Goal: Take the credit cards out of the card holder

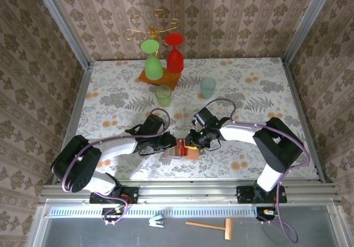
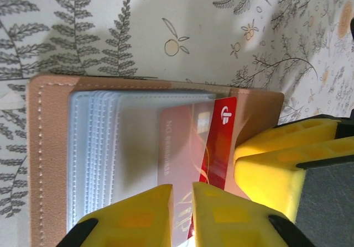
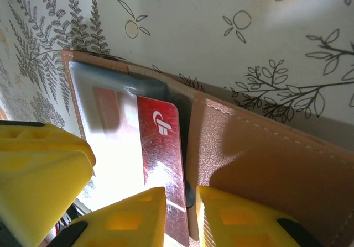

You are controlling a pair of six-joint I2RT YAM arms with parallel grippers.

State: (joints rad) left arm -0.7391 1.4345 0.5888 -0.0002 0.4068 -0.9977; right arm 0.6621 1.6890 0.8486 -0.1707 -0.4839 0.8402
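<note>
The tan holder (image 2: 50, 164) lies open, clear sleeves showing; a red card (image 2: 221, 142) with white logo sticks partway out.

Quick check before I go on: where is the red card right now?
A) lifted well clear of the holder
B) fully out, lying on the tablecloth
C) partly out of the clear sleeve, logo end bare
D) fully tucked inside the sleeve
C: the red card has its logo end bare past the edge of the clear sleeve, while the rest of it is clouded under the plastic inside the open card holder.
</note>
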